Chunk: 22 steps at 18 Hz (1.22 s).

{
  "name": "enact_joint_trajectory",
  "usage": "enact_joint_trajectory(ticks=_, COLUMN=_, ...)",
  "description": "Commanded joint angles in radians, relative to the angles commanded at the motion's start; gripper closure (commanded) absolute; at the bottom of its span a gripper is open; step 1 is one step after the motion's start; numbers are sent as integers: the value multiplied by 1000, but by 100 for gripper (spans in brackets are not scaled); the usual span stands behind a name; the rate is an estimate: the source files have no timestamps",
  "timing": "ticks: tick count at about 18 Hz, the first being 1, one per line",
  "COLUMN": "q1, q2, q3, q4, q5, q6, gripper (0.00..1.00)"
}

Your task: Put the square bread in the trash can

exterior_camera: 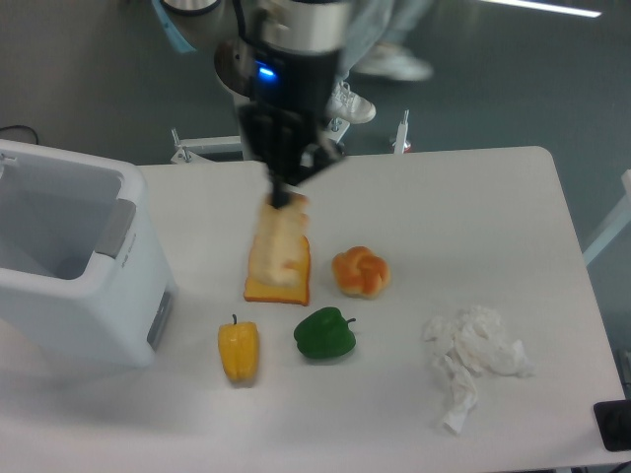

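Observation:
The square bread (276, 246) is a pale cream-yellow lumpy block with an orange-brown edge at its top. It hangs on end just left of the table's middle. My gripper (284, 197) comes down from above and is shut on the bread's top end. The bread's lower end is over, or touching, a flat golden-orange toast slice (281, 289); I cannot tell which. The trash can (99, 315) is a large white boxy bin with a grey rim panel. It stands at the table's left edge, open at the top, well to the left of the gripper.
A round knotted orange bun (361, 272) lies right of the toast. A green pepper (324, 333) and a yellow pepper (238, 351) sit in front of it. A crumpled white paper (473, 360) lies at the front right.

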Motion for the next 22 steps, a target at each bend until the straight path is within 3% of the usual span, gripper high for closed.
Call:
enact_joint_trajectory(ticks=3, q1=-86, q2=25, q3=-2, q4=2, q5=-6, q6=-106, gripper=100)
enact_joint_trajectory(ticks=7, q1=-149, q2=23, q3=0, q4=8, q5=-6, q6=-143, gripper=100)
enact_joint_trajectory(ticks=11, q1=-184, q2=-29, q3=-3, q4=44, q5=-6, q6=-144, gripper=100)
enact_joint_trajectory(ticks=14, q1=-226, q2=-80, q3=-3, q4=93, q5=-5, q6=-158, gripper=87)
enact_joint_trajectory(ticks=16, q1=-249, q2=-104, q3=-3, q4=124, q5=-6, q6=-171, gripper=56)
enact_joint_trajectory(ticks=18, q1=-261, q2=-112, q3=-2, q4=132, q5=-12, q6=-167, gripper=3)
enact_joint_trajectory(ticks=22, q1=-261, q2=-110, q3=0, q4=130, q5=-74, q6=-187, gripper=0)
